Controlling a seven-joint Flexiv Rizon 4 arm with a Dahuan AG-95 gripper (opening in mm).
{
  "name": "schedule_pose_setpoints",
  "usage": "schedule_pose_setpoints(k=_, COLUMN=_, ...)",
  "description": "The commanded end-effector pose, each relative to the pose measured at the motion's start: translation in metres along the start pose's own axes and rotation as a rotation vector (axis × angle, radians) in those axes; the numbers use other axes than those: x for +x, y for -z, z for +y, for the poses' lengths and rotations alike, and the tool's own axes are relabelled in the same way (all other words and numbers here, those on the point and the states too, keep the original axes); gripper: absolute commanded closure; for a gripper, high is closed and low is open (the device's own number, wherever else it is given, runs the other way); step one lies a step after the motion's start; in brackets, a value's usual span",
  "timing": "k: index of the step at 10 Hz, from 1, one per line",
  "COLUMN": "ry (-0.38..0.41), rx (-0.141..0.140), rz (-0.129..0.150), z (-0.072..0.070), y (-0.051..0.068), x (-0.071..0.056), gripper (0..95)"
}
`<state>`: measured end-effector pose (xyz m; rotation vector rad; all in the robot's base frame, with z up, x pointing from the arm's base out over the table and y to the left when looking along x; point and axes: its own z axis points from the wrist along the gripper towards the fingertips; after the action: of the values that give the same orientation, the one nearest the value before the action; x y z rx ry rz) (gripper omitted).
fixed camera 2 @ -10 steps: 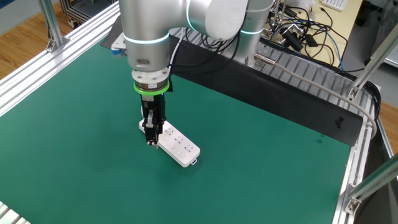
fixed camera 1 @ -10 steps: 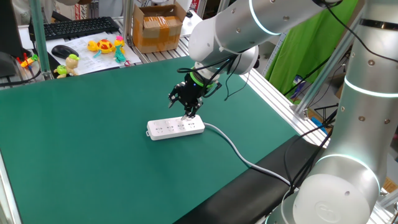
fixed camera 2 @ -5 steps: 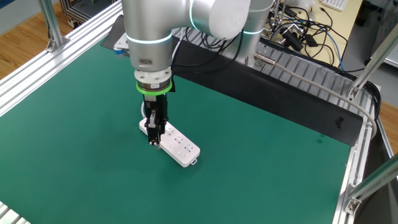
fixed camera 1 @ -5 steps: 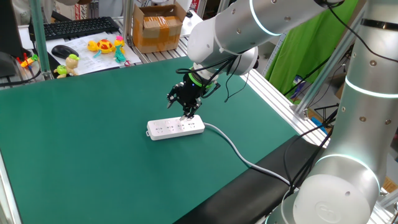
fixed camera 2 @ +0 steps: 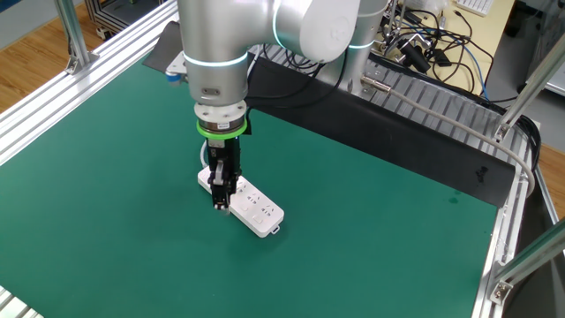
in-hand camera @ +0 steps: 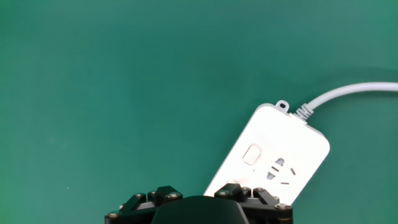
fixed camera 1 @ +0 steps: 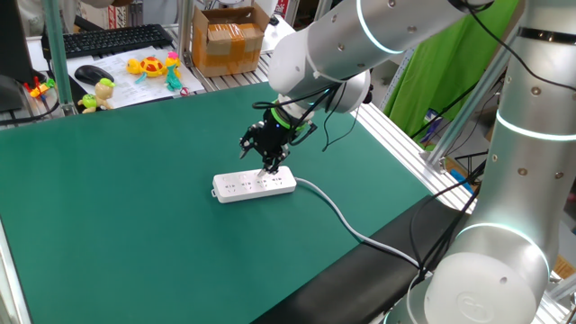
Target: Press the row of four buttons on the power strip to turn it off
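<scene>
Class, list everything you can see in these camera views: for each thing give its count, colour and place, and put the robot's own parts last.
power strip: one, white, lying flat on the mat near its middle
buttons: several, white, on the strip's top beside the socket groups
cable: one, pale grey, running from the strip's end to the mat's edge
table mat: one, green, covering the table
keyboard: one, black, on the desk behind the table
mouse: one, black, below the keyboard
cardboard box: one, brown, behind the mat
toys: several, yellow and green, at the mat's far edge
robot arm: one, silver
gripper: one, black, pointing down over the strip's cable end
</scene>
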<state>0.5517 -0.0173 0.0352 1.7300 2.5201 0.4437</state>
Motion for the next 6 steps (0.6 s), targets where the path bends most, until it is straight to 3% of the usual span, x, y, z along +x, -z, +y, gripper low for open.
schedule_pose_setpoints(k=1, ry=-0.006, rx=-0.007, rz=0.011, z=0.0011, y=0.0014, x=0.0015, gripper=38.0)
schedule_pose_setpoints(k=6, ry=-0.009, rx=-0.016, rz=0.008, z=0.0065, y=-0.0006, x=0.0036, gripper=38.0)
